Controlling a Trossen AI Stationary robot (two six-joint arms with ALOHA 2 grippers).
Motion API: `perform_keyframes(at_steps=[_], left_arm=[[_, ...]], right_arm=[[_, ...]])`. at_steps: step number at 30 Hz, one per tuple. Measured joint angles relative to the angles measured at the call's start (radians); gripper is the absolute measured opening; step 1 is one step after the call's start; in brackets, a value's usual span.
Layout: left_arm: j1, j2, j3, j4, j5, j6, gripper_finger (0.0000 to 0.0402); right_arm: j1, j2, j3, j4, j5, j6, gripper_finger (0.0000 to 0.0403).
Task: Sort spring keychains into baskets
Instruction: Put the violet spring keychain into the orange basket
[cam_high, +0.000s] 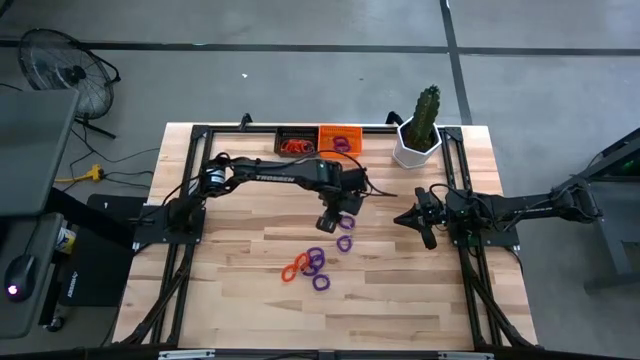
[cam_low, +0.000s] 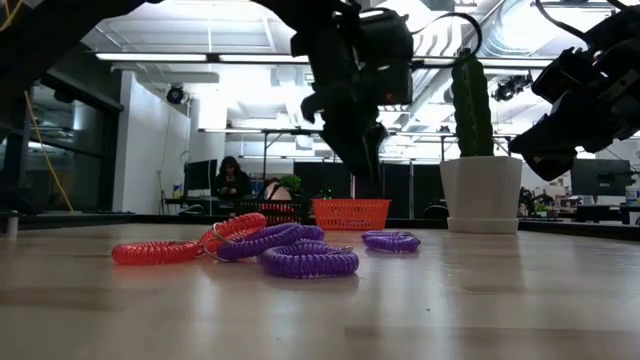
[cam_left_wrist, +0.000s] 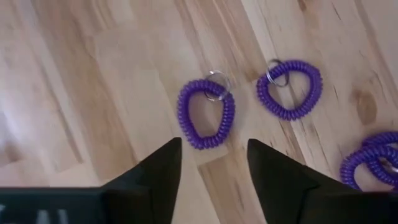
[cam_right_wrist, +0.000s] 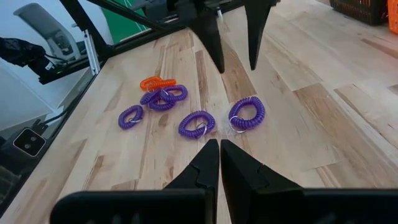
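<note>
Two mesh baskets sit side by side at the far edge of the butcher-block table (cam_high: 400, 290), and we'll use them as our landmark: the black basket (cam_high: 296, 142) holds a tangle of orange coils, and the bright orange basket (cam_high: 340, 139) touching it has a purple coil in it. Just beside the orange one stands a white hexagonal pot (cam_high: 414, 152) with a ribbed green cactus (cam_high: 426, 113).

We see the left gripper (cam_high: 333, 222) hanging a bit out from the baskets, toward the table's middle, fingers spread apart with nothing between them. Through its wrist camera, the two dark pointed fingertips (cam_left_wrist: 163, 163) frame a purple spring keychain (cam_left_wrist: 206, 113), a stretchy plastic coil bent into an oval with a small metal split ring on it. A second purple keychain (cam_left_wrist: 290, 89) lies just beside it, same coil texture, rounder loop.

Farther from the baskets there's a little heap of keychains (cam_high: 308, 265): a couple of orange coils tangled with purple ones, some overlapping. One more purple loop (cam_high: 321, 283) lies at the heap's outer edge.

The right gripper (cam_high: 414, 219) waits off to the side, out past the cactus pot from the baskets, and its fingers (cam_right_wrist: 204, 168) are pressed together, holding nothing.

Wood planks show a pale, streaky grain.
</note>
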Motion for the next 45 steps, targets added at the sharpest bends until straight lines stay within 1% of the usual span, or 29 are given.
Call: perform_keyframes(at_steps=[2, 4, 6, 11, 14, 16, 18, 20, 23, 26, 28, 32, 42, 45], left_arm=[[-0.007, 0.0, 0.0, 0.0, -0.001, 0.035, 0.0194], [-0.018, -0.001, 0.0, 0.003, -0.012, 0.082, 0.0198], [-0.027, 0.018, 0.001, 0.016, -0.033, 0.122, 0.0197], [-0.044, 0.054, 0.002, 0.023, -0.04, 0.177, 0.0187], [-0.045, 0.069, -0.002, 0.009, -0.087, 0.185, 0.0182], [-0.045, 0.071, -0.001, 0.029, -0.096, 0.188, 0.0182], [-0.045, 0.082, 0.003, 0.054, -0.097, 0.196, 0.0182], [-0.045, 0.091, -0.002, 0.03, -0.098, 0.197, 0.0182], [-0.045, 0.09, 0.0, 0.041, -0.095, 0.201, 0.0182], [-0.045, 0.111, 0.002, 0.059, -0.093, 0.203, 0.0182], [-0.045, 0.116, -0.001, 0.039, -0.088, 0.203, 0.0182], [-0.045, 0.138, 0.003, 0.067, -0.087, 0.201, 0.0181], [-0.046, 0.136, 0.002, 0.058, -0.079, 0.198, 0.0181], [-0.046, 0.137, 0.002, 0.057, -0.078, 0.197, 0.0168]], right_arm=[[0.0, 0.0, 0.0, 0.0, 0.0, 0.0, 0.0012], [0.0, 0.0, 0.0, 0.0, 0.0, 0.0, 0.0012], [0.0, 0.0, 0.0, 0.0, 0.0, 0.0, 0.0012], [0.0, 0.0, 0.0, 0.0, 0.0, 0.0, 0.0012], [0.0, 0.0, 0.0, 0.0, 0.0, 0.0, 0.0012], [0.0, 0.0, 0.0, 0.0, 0.0, 0.0, 0.0012], [0.0, 0.0, 0.0, 0.0, 0.0, 0.0, 0.0012], [0.0, 0.0, 0.0, 0.0, 0.0, 0.0, 0.0012], [0.0, 0.0, 0.0, 0.0, 0.0, 0.0, 0.0012], [0.0, 0.0, 0.0, 0.0, 0.0, 0.0, 0.0012], [0.0, 0.0, 0.0, 0.0, 0.0, 0.0, 0.0012], [0.0, 0.0, 0.0, 0.0, 0.0, 0.0, 0.0012], [0.0, 0.0, 0.0, 0.0, 0.0, 0.0, 0.0012], [0.0, 0.0, 0.0, 0.0, 0.0, 0.0, 0.0012]])
